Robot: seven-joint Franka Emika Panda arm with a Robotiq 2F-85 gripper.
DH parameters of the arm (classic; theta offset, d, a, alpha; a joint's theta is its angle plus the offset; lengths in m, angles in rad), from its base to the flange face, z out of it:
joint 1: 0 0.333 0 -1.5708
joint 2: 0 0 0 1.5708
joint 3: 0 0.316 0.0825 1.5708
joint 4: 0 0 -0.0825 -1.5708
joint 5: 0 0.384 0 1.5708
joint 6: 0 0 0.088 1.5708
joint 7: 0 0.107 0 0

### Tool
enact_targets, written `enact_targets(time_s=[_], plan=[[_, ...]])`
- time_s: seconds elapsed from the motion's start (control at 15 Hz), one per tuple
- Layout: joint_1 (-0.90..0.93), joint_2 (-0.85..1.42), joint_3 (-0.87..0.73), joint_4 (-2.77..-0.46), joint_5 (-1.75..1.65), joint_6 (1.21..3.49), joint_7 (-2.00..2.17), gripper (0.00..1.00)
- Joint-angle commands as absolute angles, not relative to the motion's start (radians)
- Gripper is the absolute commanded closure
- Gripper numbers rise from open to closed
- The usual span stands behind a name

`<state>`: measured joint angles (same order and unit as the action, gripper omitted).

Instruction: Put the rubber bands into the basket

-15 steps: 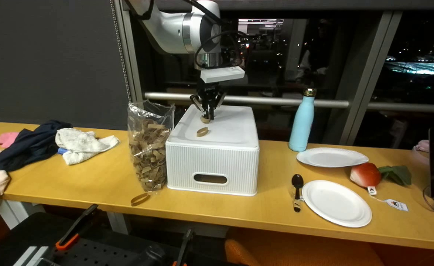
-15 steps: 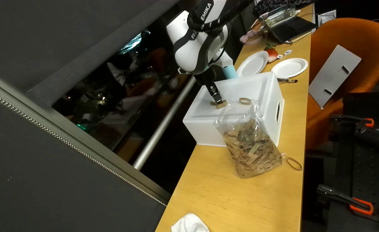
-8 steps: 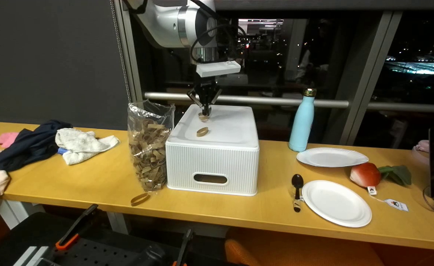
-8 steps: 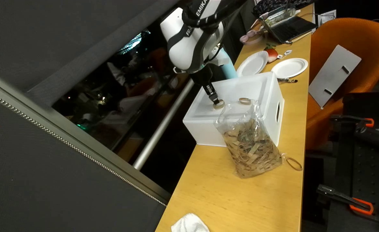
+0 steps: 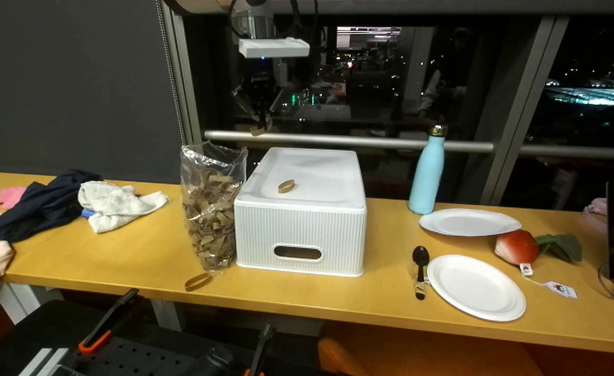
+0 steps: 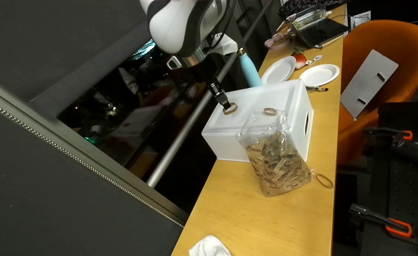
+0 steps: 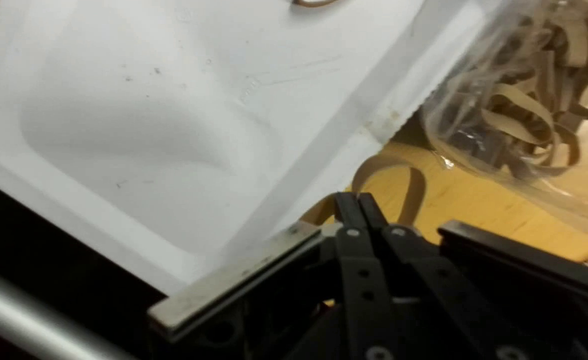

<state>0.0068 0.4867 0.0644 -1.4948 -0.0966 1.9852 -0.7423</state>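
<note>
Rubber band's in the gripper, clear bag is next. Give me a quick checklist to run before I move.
1. Gripper shut on rubber band: ok, the loop sticks out at the fingertips.
2. Band off the white box: ok, a gap shows in an exterior view.
3. Gripper lined up over the clear bag: not ok, the bag lies off to the side in the wrist view.
4. Bag standing: ok, beside the box.
5. Bag mouth wide enough: cannot tell, the film is creased.
6. Remaining bands bagged: not ok, one loose band on the box, another on the table.
</note>
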Motion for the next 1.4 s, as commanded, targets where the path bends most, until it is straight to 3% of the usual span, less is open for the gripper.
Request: enact_targets(time_s=[0.0, 0.73, 1.33], plan=[[0.054, 0.378, 0.081, -1.567, -0.136, 1.910, -0.671, 0.99], [0.102, 0.230, 0.107, -1.807, -0.181, 1.899, -0.491, 0.99], [0.097, 0.228, 0.106, -1.852, -0.188, 1.911, -0.479, 0.99]])
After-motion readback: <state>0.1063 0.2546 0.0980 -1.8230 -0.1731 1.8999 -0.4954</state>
